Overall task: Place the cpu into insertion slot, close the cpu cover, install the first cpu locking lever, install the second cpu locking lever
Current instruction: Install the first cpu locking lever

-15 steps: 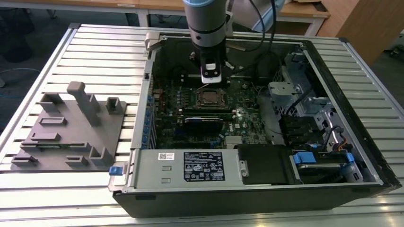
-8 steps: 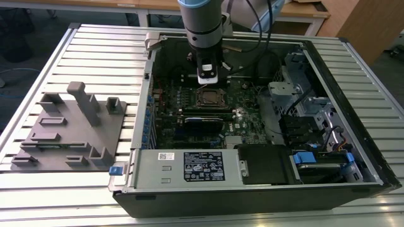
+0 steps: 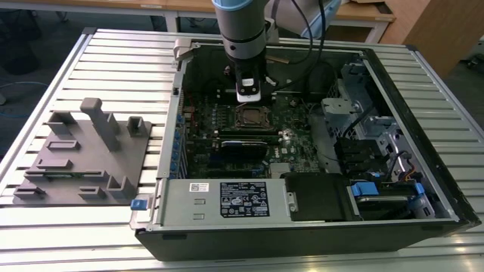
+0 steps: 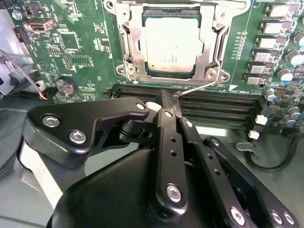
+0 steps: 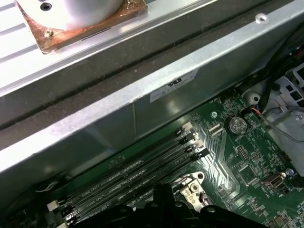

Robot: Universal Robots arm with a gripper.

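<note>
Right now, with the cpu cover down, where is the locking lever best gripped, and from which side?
Likely its free end: the locking lever is thin wire along the edge of the cpu cover, its tip clear over the memory slots. Come from the memory-slot side, where the end effector is shut on that tip.

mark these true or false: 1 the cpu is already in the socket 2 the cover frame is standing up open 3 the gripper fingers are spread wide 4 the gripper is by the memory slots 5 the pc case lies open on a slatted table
1. True: the cpu sits in the insertion slot.
2. False: the cpu cover lies flat around the chip.
3. False: the gripper has its fingers together, on a thin metal lever.
4. True: it is over the memory slots.
5. True: the pc case lies open on the slatted table.
</note>
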